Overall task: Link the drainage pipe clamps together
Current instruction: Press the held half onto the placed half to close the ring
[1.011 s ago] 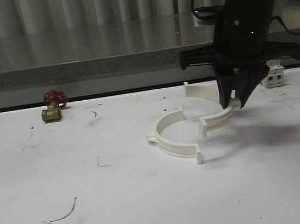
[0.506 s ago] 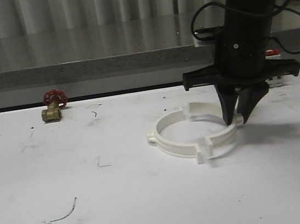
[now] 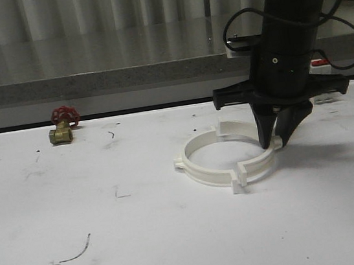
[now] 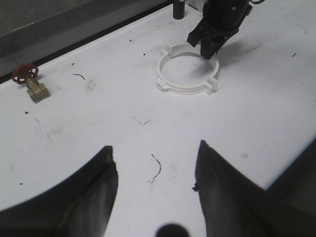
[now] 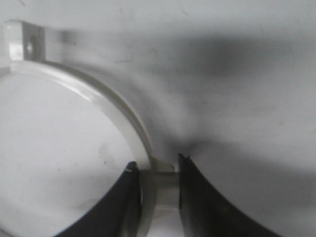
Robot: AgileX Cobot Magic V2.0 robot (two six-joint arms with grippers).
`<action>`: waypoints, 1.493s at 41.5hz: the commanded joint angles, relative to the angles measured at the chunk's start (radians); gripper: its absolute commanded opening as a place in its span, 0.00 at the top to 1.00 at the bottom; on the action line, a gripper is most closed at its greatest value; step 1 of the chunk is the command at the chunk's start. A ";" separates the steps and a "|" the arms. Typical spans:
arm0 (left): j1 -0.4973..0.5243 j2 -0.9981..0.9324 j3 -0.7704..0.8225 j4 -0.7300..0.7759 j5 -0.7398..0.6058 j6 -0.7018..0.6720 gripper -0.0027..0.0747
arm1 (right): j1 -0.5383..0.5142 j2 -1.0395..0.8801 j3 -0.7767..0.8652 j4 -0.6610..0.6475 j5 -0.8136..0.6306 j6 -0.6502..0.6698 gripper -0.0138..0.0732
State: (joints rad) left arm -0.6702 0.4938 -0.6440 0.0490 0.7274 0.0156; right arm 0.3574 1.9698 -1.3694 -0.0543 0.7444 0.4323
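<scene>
The two white drainage pipe clamps lie on the white table as one ring, their end tabs side by side at front and back. The left half [image 3: 197, 168] rests free. My right gripper [image 3: 274, 144] points straight down and is shut on the band of the right half [image 3: 258, 165], with one finger inside the ring and one outside. In the right wrist view the curved band [image 5: 101, 96] runs down between the fingers [image 5: 157, 167]. The left wrist view has the ring [image 4: 170, 87] far off, and my left gripper [image 4: 155, 148] stands open over bare table.
A brass valve with a red handwheel [image 3: 63, 126] sits at the far left near the table's back edge, also seen in the left wrist view [image 4: 30, 84]. A grey ledge [image 3: 92, 81] runs behind the table. A thin dark scrap [image 3: 72, 254] lies at the front left.
My right gripper carried the right clamp half down and to the left. Its ends now meet the left half's tabs, closing the gap into a full ring. The left half stayed put.
</scene>
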 commanded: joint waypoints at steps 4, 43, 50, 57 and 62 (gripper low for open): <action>-0.002 0.006 -0.026 -0.006 -0.073 -0.005 0.51 | 0.000 -0.053 -0.021 -0.019 -0.032 0.000 0.63; -0.002 0.006 -0.026 -0.006 -0.073 -0.005 0.51 | 0.000 -0.021 -0.024 -0.012 -0.041 0.000 0.63; -0.002 0.006 -0.026 -0.006 -0.073 -0.005 0.51 | 0.000 -0.019 -0.024 0.003 -0.053 0.000 0.63; -0.002 0.006 -0.026 -0.006 -0.073 -0.005 0.51 | 0.000 -0.018 -0.024 0.009 -0.056 0.000 0.63; -0.002 0.006 -0.026 -0.006 -0.073 -0.005 0.51 | 0.000 -0.018 -0.024 0.010 -0.059 0.000 0.63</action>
State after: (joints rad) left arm -0.6702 0.4938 -0.6440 0.0490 0.7274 0.0160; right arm 0.3574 1.9978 -1.3694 -0.0456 0.7176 0.4345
